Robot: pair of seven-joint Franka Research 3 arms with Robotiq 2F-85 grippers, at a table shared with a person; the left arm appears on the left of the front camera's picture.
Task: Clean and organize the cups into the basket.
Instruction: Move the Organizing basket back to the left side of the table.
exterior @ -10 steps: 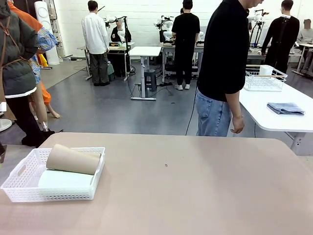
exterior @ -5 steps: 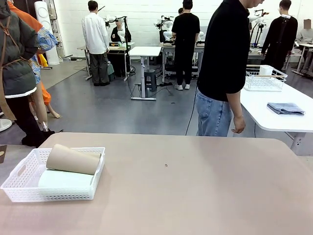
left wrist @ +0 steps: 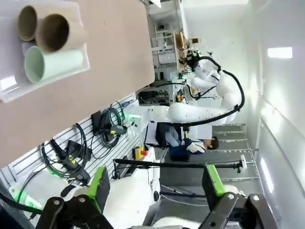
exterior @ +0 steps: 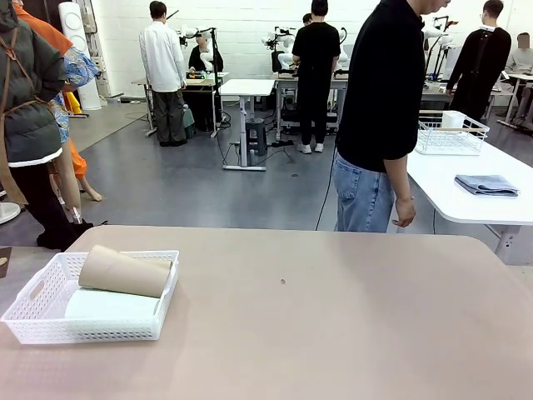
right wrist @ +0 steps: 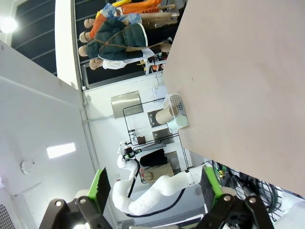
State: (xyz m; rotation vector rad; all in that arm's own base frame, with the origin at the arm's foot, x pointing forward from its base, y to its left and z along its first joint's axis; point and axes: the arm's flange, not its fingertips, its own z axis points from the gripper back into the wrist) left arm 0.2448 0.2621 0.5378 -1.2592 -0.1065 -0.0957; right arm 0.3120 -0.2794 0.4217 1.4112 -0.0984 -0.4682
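On the table (exterior: 333, 317) the basket (exterior: 33, 310) at my left holds a tan cup (exterior: 125, 271) atop the mint cup (exterior: 112, 305), while my left gripper (left wrist: 155, 188) and right gripper (right wrist: 153, 186) hang released, jaws apart, gripping nothing.

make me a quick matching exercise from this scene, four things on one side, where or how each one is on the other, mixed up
Things:
1. mint green cup
2. tan cup on top
3. basket
4. left gripper

Places or states:
A. at the left end of the table
B. open, holding nothing, raised off the table
C. lying on its side low in the basket, at the near side
D. lying on its side, resting above the green one

Pairs: 1-C, 2-D, 3-A, 4-B
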